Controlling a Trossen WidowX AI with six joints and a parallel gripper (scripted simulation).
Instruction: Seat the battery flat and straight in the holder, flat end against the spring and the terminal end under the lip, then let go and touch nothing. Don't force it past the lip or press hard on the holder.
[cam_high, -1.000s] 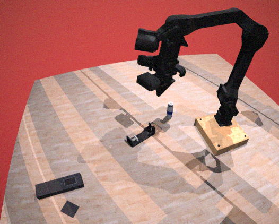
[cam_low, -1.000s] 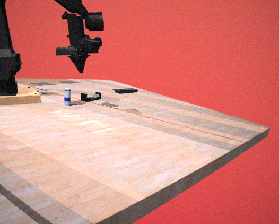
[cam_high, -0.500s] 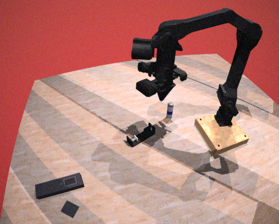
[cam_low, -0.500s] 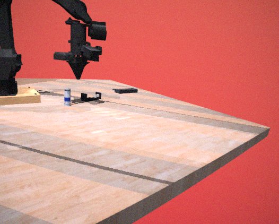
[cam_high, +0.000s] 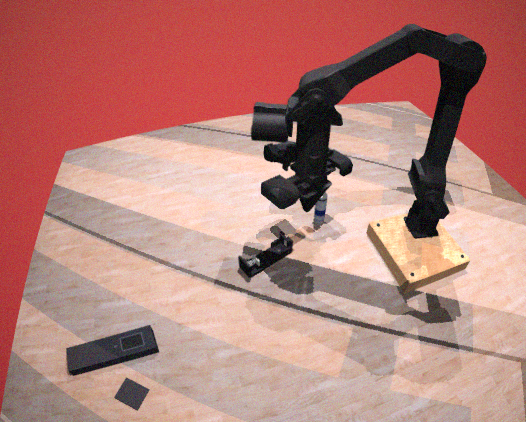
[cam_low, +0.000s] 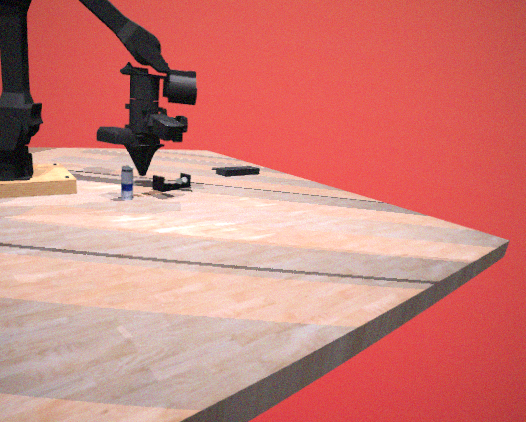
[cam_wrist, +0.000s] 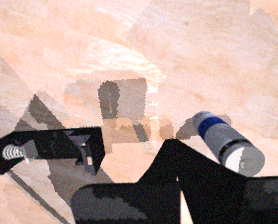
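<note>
- Battery is standing upright on the table, well apart from any grasp; you are looking at the approach step, with nothing picked up yet.
- You are seeing the gripper hanging point-down just beside the battery, between it and the holder, and not touching either one.
- Your fingers are standing closed tip to tip, forming one narrow wedge with nothing between them. In the wrist view the battery is lying outside the fingers, off to one side.
- You are judged to need the jaws opened wide before any descent, since closed fingers can only knock the cylinder over.
- You are then likely to need the gripper shifted sideways over the battery and lowered around its body.
- You are seeing the holder empty, its spring showing at one end; the flat end is meant to go there.
</note>
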